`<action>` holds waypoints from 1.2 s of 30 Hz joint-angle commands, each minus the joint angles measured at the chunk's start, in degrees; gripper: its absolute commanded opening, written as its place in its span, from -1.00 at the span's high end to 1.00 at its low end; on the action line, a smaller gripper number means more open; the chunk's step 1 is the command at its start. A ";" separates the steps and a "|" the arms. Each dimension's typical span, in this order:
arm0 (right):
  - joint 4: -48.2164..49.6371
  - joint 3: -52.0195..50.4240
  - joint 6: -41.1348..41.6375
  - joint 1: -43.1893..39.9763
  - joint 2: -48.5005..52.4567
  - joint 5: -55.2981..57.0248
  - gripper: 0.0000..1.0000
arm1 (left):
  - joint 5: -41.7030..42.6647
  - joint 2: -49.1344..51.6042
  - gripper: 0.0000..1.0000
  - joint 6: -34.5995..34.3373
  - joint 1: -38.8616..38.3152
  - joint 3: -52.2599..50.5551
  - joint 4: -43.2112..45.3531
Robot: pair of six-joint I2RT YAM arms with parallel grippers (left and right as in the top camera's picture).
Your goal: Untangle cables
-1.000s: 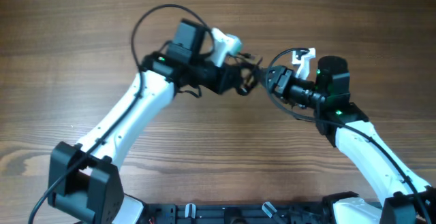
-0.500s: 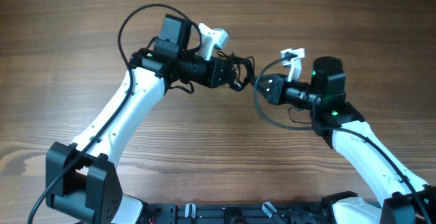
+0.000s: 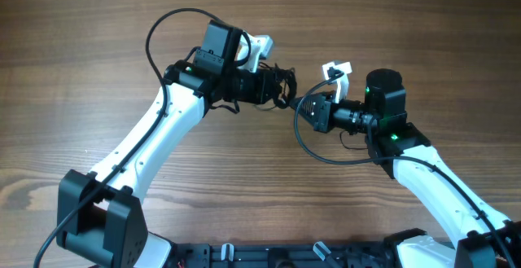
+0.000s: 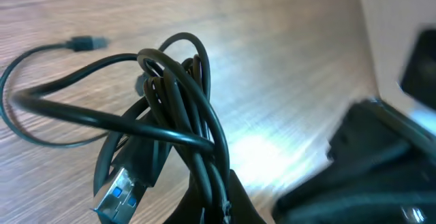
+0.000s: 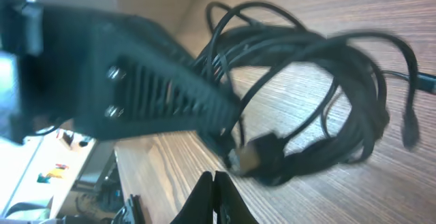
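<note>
Cables (image 4: 197, 105) are bunched in one coil, held up mid-table (image 3: 81, 40) between both tips. Left gripper (image 4: 218, 200) is pinched tight on the coil's strands. Right gripper (image 5: 214, 195) is closed at the coil's edge; can't tell if a strand is caught, view blurred. Bare wood all round, running past frame top, left and right. USB plug (image 4: 114, 191) dangles, blue insert. Small plug (image 4: 85, 43) hangs above the wood.
</note>
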 commanded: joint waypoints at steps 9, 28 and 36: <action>-2.62 0.90 0.02 0.33 0.76 4.28 0.92 | -3.58 -1.90 0.92 -5.07 -4.55 0.28 3.72; -5.68 0.90 6.29 0.26 0.76 21.99 0.91 | 14.71 -1.92 0.92 4.44 -7.48 0.28 3.74; -8.70 0.90 3.65 -3.54 0.33 11.85 0.91 | 5.09 -1.92 0.92 4.20 -3.26 0.28 1.57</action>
